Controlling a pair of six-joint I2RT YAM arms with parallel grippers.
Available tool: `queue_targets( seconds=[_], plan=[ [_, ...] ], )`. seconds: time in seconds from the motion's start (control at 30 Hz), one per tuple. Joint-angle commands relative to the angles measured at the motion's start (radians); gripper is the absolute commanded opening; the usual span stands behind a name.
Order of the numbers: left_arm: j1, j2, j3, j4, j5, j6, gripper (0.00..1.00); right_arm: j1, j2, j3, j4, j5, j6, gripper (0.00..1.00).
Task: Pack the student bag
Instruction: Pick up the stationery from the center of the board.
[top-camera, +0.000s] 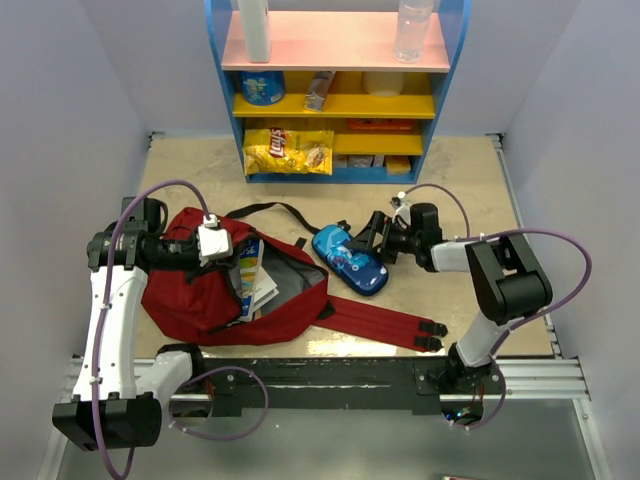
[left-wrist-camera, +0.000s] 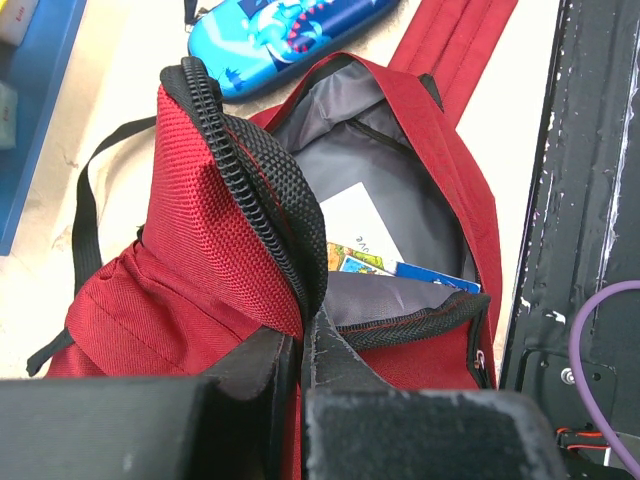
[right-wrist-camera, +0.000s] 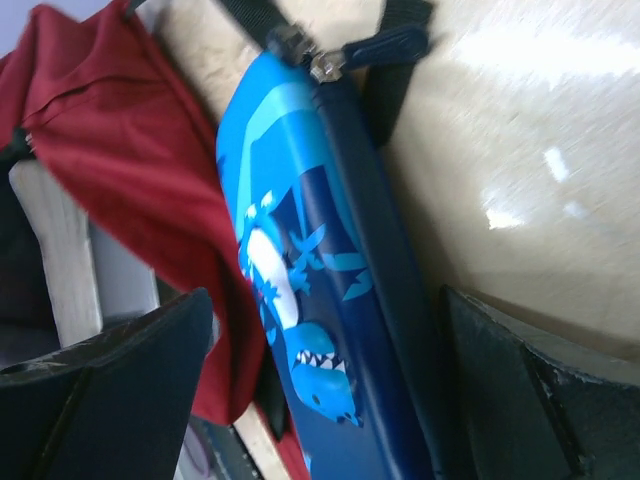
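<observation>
The student bag (top-camera: 200, 295) lies open on the table, its dark-red fabric and grey lining (left-wrist-camera: 350, 150) facing up. Books (top-camera: 255, 280) stick out of its mouth, and their covers (left-wrist-camera: 375, 245) also show in the left wrist view. My left gripper (left-wrist-camera: 303, 335) is shut on the bag's black zipper rim (left-wrist-camera: 250, 180) and holds that flap raised. A blue shark-patterned pencil case (top-camera: 350, 261) lies on the table just right of the bag. My right gripper (right-wrist-camera: 330, 400) stands open, with one finger on each side of the pencil case (right-wrist-camera: 320, 280). The red shoulder straps (top-camera: 385, 325) trail toward the near right.
A blue shelf unit (top-camera: 340, 90) with yellow boards stands at the back, holding a yellow chips bag (top-camera: 288, 150), boxes and bottles. A black rail (top-camera: 330, 375) runs along the near table edge. Grey walls close in both sides.
</observation>
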Motion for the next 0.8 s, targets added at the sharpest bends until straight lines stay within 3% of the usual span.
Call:
queue_targets(
  seconds=[0.0,0.4,0.53,0.6,0.7,0.77],
  plan=[
    [-0.006,-0.013,0.004,0.011,0.062,0.034,0.0,0.035,0.012,-0.107,0.137,-0.108,0.105,0.99],
    [-0.004,-0.01,0.013,0.012,0.063,0.037,0.0,0.294,-0.038,-0.152,0.301,-0.044,0.259,0.98],
    [-0.004,-0.011,0.018,0.011,0.063,0.034,0.0,0.318,-0.02,-0.141,0.307,0.017,0.296,0.81],
    [-0.004,-0.016,0.013,0.011,0.06,0.038,0.0,0.319,0.006,-0.161,0.414,0.022,0.37,0.73],
    [-0.004,-0.019,0.007,0.011,0.054,0.037,0.0,0.327,0.074,-0.176,0.595,0.01,0.469,0.72],
    [-0.006,-0.022,0.007,0.011,0.05,0.038,0.0,0.337,0.1,-0.178,0.672,0.002,0.499,0.65]
  ],
)
